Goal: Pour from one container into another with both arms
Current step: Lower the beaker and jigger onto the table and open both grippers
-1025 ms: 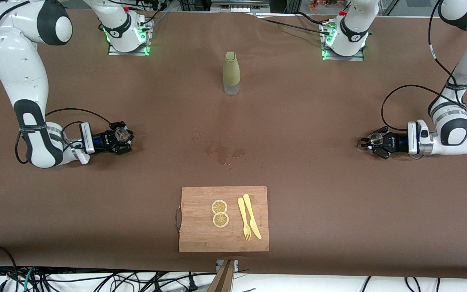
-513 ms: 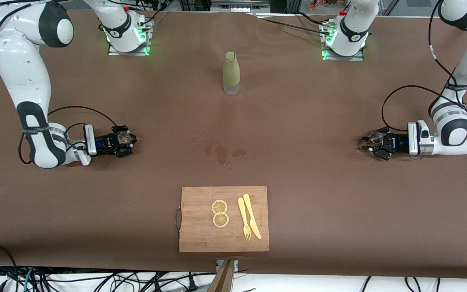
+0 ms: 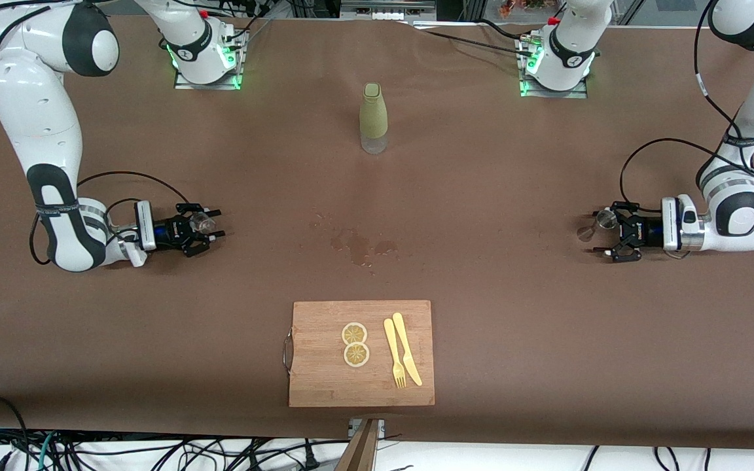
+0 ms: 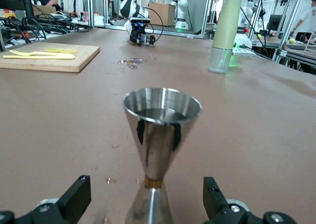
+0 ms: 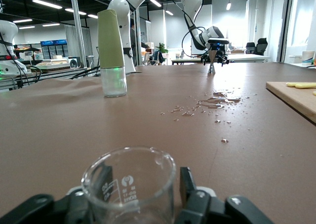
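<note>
Nearest the front cam, a wooden cutting board (image 3: 361,353) carries two lemon slices (image 3: 355,344), a fork (image 3: 394,353) & knife (image 3: 407,348); farther up, a wet spill (image 3: 357,243) marks the brown table (image 3: 482,261). Toward the right arm's end, right gripper (image 3: 210,224) sits low w/ fingers apart around a glass beaker (image 5: 129,184), not clamped; toward the left arm's end, left gripper (image 3: 603,232) has fingers wide apart either side of a steel jigger (image 4: 160,145) standing upright. Farthest, a green-sleeved bottle (image 3: 374,118) stands mid-table.
</note>
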### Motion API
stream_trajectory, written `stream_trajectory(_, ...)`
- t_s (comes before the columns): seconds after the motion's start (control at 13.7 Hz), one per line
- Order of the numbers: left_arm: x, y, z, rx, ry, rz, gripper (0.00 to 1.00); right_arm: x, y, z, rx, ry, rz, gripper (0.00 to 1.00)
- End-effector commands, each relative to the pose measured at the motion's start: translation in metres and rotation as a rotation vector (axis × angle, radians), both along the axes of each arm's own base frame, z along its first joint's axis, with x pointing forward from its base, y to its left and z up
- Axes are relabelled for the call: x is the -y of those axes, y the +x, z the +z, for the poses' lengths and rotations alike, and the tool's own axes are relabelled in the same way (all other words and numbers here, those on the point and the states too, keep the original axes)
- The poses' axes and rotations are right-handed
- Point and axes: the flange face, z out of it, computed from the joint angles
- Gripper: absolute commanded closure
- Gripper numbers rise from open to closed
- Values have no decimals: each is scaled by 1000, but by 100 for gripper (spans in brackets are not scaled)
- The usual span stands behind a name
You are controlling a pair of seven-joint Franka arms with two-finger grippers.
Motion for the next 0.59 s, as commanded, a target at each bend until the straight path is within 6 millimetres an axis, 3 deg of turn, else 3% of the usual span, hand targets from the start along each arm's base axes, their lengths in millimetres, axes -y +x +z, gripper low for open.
stream_trajectory(0.0, -34, 0, 15, 46, 95, -9, 0, 15, 5, 6, 12, 3, -7, 0)
stream_trajectory(0.22, -66, 8, 66, 113, 241, -18, 0, 38, -2, 13, -17, -14, 30, 0)
stream_trajectory(0.51, -84, 18, 151, 101, 462, -32, 0, 69, -5, 25, -26, -27, 20, 0)
